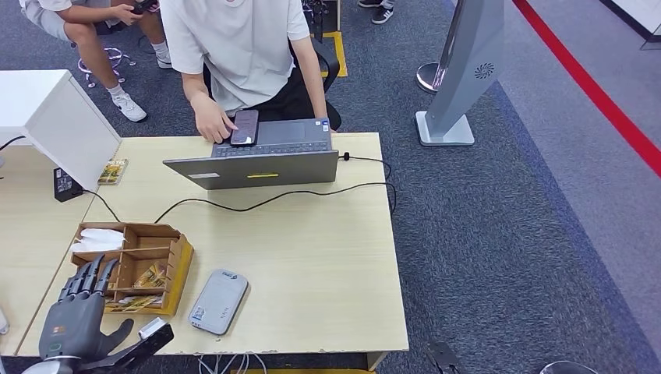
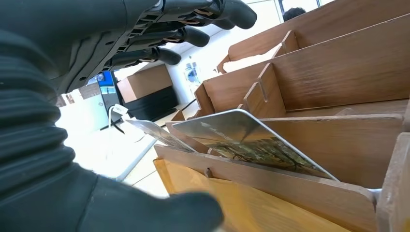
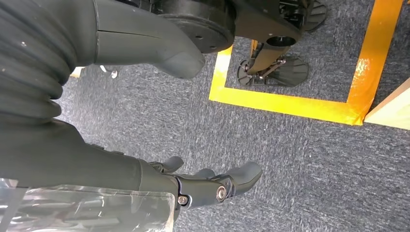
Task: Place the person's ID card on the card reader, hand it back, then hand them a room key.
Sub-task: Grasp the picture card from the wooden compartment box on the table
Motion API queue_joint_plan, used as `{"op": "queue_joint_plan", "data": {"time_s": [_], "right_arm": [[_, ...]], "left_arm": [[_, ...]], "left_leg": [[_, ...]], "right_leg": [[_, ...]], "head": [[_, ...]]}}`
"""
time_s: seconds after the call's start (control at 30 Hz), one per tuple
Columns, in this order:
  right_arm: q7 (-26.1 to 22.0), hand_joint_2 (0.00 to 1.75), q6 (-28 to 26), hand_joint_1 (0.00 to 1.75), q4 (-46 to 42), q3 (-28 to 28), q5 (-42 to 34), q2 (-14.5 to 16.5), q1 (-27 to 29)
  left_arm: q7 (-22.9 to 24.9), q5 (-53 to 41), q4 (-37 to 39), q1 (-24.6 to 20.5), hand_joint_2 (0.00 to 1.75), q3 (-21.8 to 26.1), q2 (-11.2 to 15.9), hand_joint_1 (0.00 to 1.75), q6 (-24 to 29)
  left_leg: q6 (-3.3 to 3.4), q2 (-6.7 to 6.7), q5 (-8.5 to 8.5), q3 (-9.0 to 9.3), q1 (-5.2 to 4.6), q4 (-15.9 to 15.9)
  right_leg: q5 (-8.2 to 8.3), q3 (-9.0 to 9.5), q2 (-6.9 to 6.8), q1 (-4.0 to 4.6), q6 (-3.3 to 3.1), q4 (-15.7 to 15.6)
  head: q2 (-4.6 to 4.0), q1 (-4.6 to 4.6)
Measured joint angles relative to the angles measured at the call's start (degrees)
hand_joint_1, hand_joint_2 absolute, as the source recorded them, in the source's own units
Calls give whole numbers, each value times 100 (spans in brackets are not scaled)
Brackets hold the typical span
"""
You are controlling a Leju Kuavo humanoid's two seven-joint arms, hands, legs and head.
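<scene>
While reaching over the near-left corner of the pale wooden table (image 1: 327, 257), left hand (image 1: 78, 315) held flat just beside the brown wooden compartmented organizer box (image 1: 175, 261), dark fingers (image 1: 87, 276) spread and holding nothing. Printed room key cards (image 2: 251, 142) standing tilted in the box's nearest slot, close under the fingers but not touched. Grey rounded card reader (image 1: 219, 301) lying on the table just right of the box. ID card: cannot tell where. Right hand (image 3: 203, 183) hanging above grey carpet (image 3: 309, 159), fingers loosely apart, empty. Person in a white shirt (image 1: 242, 47) behind an open grey laptop (image 1: 261, 160), hand resting on a black phone (image 1: 245, 127).
</scene>
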Motion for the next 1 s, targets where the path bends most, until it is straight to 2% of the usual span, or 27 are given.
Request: {"op": "queue_joint_plan", "data": {"time_s": [0.47,1.0], "right_arm": [[6,175,-245,0,-23,213,-311,-182,3],[2,175,-399,0,-31,453,-481,-348,0]], "left_arm": [[-148,353,0,1,175,57,9,175,-291],[-189,459,11,3,175,87,24,175,-301]], "left_leg": [[0,0,0,0,0,1],[0,-1,0,0,-1,1]], "right_leg": [[0,1,0,0,0,0],[0,2,-1,-1,0,0]], "head": [[0,0],[0,1]]}}
